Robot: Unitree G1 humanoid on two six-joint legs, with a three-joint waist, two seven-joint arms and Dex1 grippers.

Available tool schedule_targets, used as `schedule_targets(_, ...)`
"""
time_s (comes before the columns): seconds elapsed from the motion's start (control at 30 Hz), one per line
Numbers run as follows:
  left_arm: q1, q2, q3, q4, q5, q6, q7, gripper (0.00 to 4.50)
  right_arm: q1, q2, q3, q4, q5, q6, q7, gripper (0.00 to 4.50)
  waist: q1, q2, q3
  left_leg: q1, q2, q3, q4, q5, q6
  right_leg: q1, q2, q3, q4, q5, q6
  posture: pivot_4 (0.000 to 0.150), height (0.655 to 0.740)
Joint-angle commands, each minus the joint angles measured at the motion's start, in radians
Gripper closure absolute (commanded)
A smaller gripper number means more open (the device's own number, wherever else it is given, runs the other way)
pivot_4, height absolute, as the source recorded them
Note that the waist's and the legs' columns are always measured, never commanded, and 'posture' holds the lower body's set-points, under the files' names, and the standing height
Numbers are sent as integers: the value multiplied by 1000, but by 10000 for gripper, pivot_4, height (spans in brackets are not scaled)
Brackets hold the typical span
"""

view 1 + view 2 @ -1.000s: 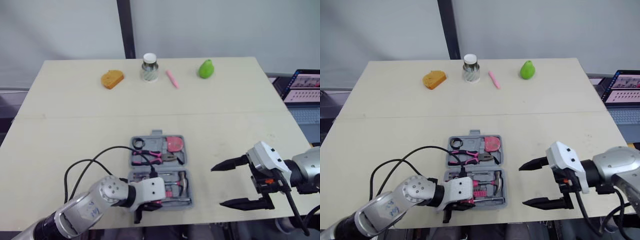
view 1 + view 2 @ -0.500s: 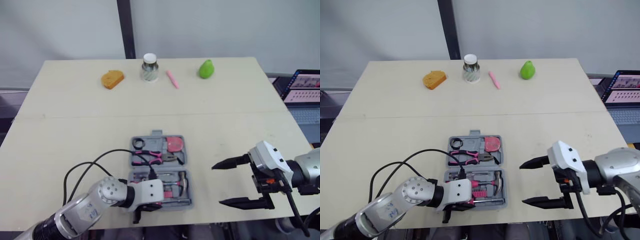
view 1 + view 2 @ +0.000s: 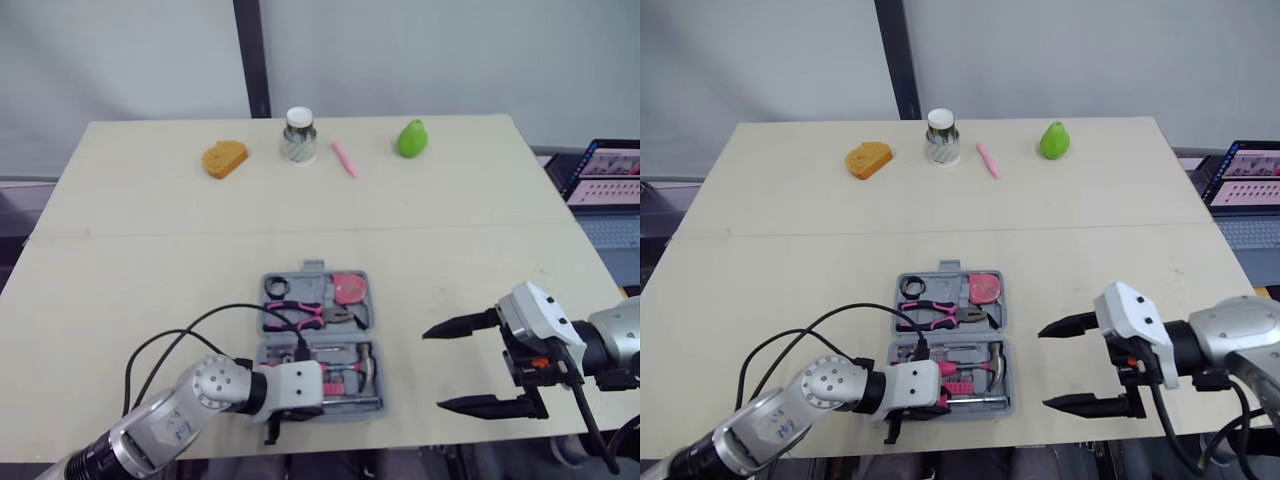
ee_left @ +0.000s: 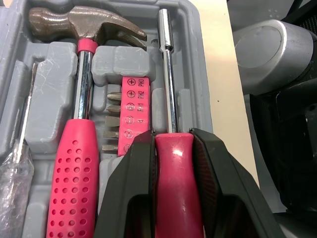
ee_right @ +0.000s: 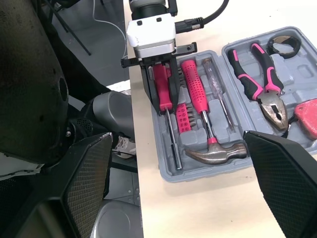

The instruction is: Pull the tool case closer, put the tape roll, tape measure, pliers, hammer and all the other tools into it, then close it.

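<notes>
Left tool (image 4: 173, 138) clamps screwdriver (image 4: 166, 74); seemingly in case (image 4: 191, 59)

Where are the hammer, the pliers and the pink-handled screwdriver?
hammer (image 4: 77, 158): left wrist view, on its pink grip.
pliers (image 5: 272, 106): right wrist view, on the metal head.
screwdriver (image 4: 171, 183): left wrist view, on its pink handle.

We seemed to be in a robotics lab: a plain pale wooden table (image 3: 150, 200) stood before a bare grey backdrop (image 3: 120, 60), with an open black laptop (image 3: 608, 190) alongside.
</notes>
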Motion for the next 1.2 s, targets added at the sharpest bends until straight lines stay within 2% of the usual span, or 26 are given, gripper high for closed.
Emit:
schedule_targets(0.03,34,10,-16,32,21,-5,-25,39226,-5,7,-21,-27,22,-2,-9,0,0,0,0,0,0,0,0,0,0,0,0,0,0,0,0,1500,7400)
schedule_targets(0.93,59,0,1,-5,39,13,-45,39226,4,12,-19,-35,32,-1,-34,0,-2,0,0,0,0,0,0,0,0,0,0,0,0,0,0,1500,7400)
schedule_targets(1.0,54,-5,1,-4,39,14,-45,28706,8,14,-18,-35,29,-4,-35,0,-2,0,0,0,0,0,0,0,0,0,0,0,0,0,0,1500,7400)
schedule_targets(1.1,45,-13,2,-2,44,15,-49,17007,10,16,-16,-37,26,-7,-37,0,0,0,0,0,0,0,0,0,0,0,0,0,0,0,0,1500,7400)
schedule_targets(1.2,32,-20,5,-5,42,27,-56,17007,15,19,-18,-38,23,-8,-36,0,-1,0,0,0,0,0,0,-1,1,1,0,0,0,0,0,1500,7400)
